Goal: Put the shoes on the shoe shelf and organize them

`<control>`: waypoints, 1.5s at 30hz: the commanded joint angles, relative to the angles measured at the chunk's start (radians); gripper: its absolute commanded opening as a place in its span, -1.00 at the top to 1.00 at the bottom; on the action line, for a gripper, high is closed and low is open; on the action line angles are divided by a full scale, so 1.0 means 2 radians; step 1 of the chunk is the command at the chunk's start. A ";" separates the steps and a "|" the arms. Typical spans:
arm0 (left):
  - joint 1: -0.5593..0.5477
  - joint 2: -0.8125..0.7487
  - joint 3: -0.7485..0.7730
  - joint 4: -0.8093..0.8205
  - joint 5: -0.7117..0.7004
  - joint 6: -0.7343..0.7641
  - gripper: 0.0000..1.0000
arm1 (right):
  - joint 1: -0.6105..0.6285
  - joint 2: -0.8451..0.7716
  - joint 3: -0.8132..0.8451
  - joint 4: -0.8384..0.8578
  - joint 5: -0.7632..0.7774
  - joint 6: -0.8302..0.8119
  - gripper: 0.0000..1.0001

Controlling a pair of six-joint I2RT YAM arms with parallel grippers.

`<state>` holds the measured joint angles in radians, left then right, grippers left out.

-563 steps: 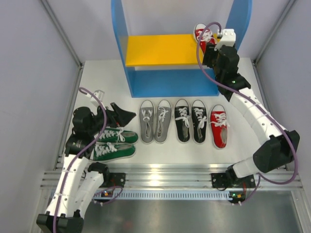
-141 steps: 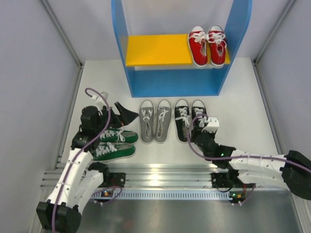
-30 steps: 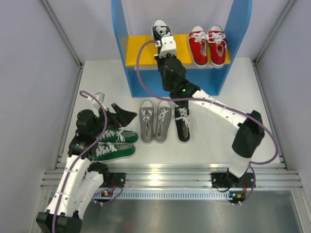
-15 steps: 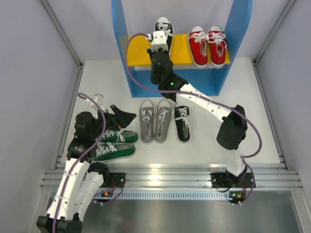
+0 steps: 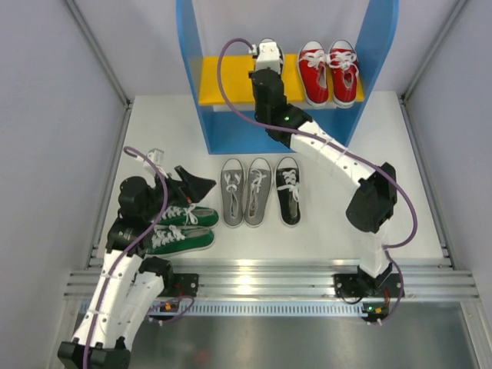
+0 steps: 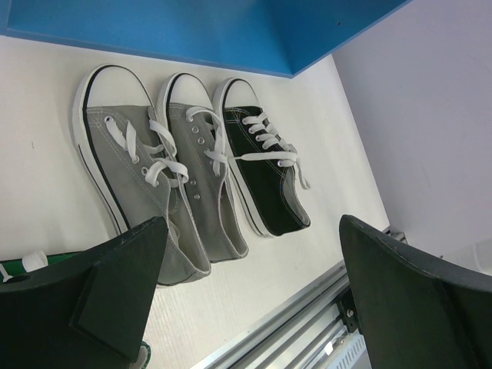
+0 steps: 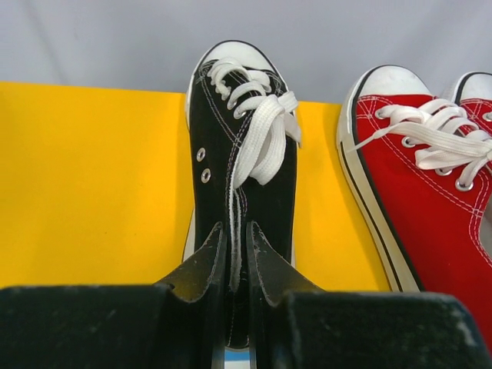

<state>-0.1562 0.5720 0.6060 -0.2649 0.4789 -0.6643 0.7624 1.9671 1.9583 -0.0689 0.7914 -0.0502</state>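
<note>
My right gripper (image 7: 237, 238) is shut on the pinched collar of a black shoe (image 7: 242, 154). That shoe lies on the yellow board (image 7: 92, 177) of the shoe shelf (image 5: 192, 69), toe to the back, just left of the red pair (image 5: 328, 73). From above, the right gripper (image 5: 267, 60) hides most of it. The other black shoe (image 5: 288, 191) and the grey pair (image 5: 244, 192) stand in a row on the table before the shelf. The green pair (image 5: 181, 227) lies at the left, beside my open left gripper (image 5: 192, 181), which holds nothing.
The left half of the yellow board (image 5: 227, 77) is bare. The shelf's blue side panels (image 5: 377, 46) rise on both sides. Grey walls close in the table left and right, and an aluminium rail (image 5: 254, 277) runs along the near edge.
My right gripper has carried the black shoe a little to the right along the yellow board, closer to the red pair. The left arm has stayed put.
</note>
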 commanded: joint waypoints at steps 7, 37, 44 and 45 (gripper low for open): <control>-0.001 0.005 -0.001 0.004 0.000 0.001 -0.98 | 0.002 -0.044 0.022 0.023 -0.035 0.021 1.00; -0.001 -0.017 -0.003 -0.010 -0.006 0.010 -0.98 | 0.030 -0.085 -0.041 0.057 -0.037 0.053 -0.34; -0.001 -0.022 0.005 -0.026 -0.013 0.016 -0.98 | 0.040 -0.160 -0.107 0.113 -0.018 0.008 -0.54; -0.001 -0.022 0.007 -0.027 -0.014 0.017 -0.98 | 0.048 -0.178 -0.128 0.125 -0.009 -0.010 -0.54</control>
<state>-0.1562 0.5430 0.6056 -0.3195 0.4660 -0.6518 0.8173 1.7504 1.7832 0.0525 0.7399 0.0116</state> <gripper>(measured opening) 0.988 0.768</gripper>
